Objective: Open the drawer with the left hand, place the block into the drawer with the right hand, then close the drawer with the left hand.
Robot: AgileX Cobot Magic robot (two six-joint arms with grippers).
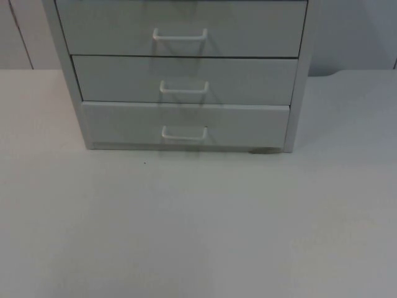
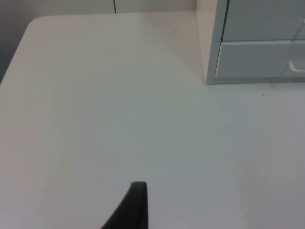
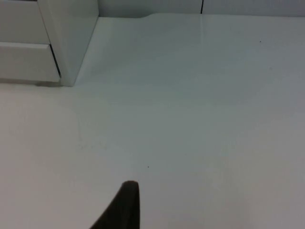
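A white table top (image 1: 198,230) is seen stretching forward to a grey partition wall (image 1: 350,31), with a pale grey drawer cabinet (image 1: 183,74) set at its far middle, against the wall. Three drawer fronts are stacked in the cabinet, each fitted with a white bow handle. The bottom drawer (image 1: 186,124) is seen shut or very nearly so, its front standing slightly proud of the frame, its handle (image 1: 184,133) centred on it. A small dark mark (image 1: 265,149) is noted at the cabinet's foot near its right corner; what it is cannot be told.

The left gripper (image 2: 136,210) is held high over bare table, well apart from the cabinet's left corner, with the bottom drawer's handle glimpsed beyond that corner. One black fingertip alone is shown, so whether the fingers are parted or closed cannot be told. The right gripper (image 3: 125,205) is held likewise over bare table, well apart from the cabinet's right side; its state cannot be told either.

Broad open surface is left before the cabinet and along both its flanks, out to the table's rounded far corners.
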